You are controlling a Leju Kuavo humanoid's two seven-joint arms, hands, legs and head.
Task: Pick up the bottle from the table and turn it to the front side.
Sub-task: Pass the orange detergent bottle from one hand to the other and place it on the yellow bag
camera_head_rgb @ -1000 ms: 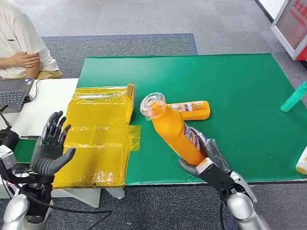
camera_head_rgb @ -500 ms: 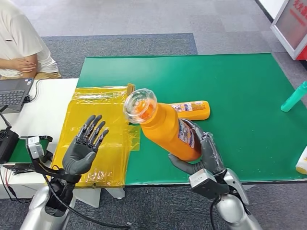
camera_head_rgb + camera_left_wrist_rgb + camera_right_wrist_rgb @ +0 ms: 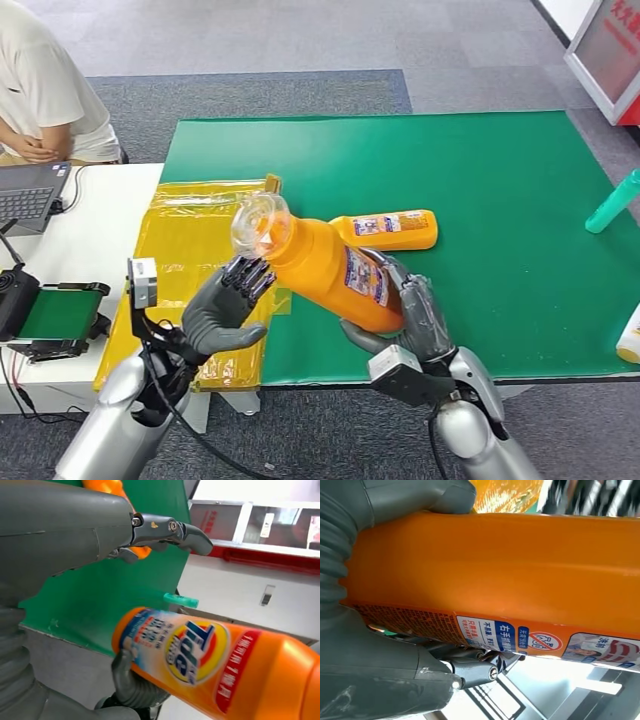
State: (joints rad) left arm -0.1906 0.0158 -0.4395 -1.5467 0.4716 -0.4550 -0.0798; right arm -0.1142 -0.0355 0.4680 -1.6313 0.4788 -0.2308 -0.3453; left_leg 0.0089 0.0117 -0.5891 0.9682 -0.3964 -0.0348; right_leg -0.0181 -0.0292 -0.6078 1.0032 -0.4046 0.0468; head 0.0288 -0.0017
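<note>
**Two hands, one bottle: neck end points at the left palm**

Two bench surfaces lie side by side: a green mat (image 3: 483,200), flat and matte, and a white table (image 3: 98,215) on the robot's left. Crinkled, glossy yellow plastic bags (image 3: 196,260) straddle the seam between them.

The bottle (image 3: 324,270) is off the table, held in the air above the mat's near edge. It is orange, smooth, hard-looking plastic, long and flattened, with printed labels and a clear domed cap (image 3: 260,225). Its long axis runs tilted: base low on the robot's right, cap high towards the left.

The right hand (image 3: 411,320) grips the base end, fingers wrapped over the top face and thumb under. In the right wrist view the small-print label side lies against that hand; the left wrist view shows the big round logo.

The left hand (image 3: 223,310) holds nothing, fingers straight and apart, palm facing the bottle. The fingertips (image 3: 249,270) sit just below the cap; contact cannot be told.

Judgement: the free end lies just beside the left palm, so that hand is placed to take the neck for the turn. Smooth plastic may slip in a partial grasp.

Smaller items: a second orange bottle (image 3: 389,230) lying flat on the mat behind, a teal bottle (image 3: 613,205) at the far right edge.
</note>
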